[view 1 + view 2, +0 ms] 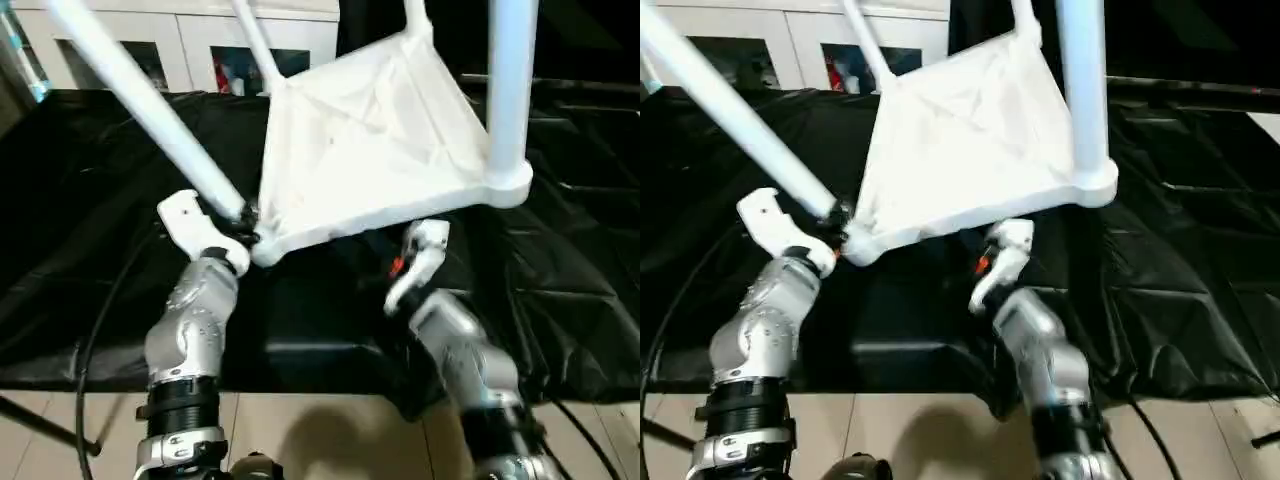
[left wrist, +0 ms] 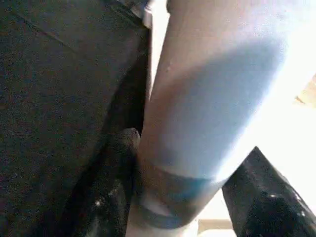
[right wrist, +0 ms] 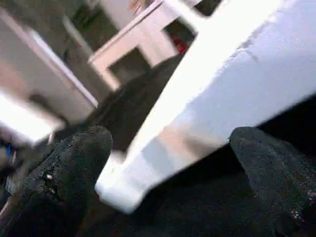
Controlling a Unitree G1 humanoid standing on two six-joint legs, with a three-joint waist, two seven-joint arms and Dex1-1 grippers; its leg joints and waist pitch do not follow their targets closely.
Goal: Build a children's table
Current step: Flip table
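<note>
Left gripper [image 1: 243, 218] pinches a leg [image 1: 150, 105] at its socket, steadying the upturned tabletop [image 1: 370, 150]. Right gripper [image 3: 168, 163] spread wide under the edge, propping nothing yet

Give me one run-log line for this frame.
stage: legs seated, tabletop upside down, tilted | left gripper: shut on leg at its socket | right gripper: open under tabletop edge | surface: black cloth
</note>
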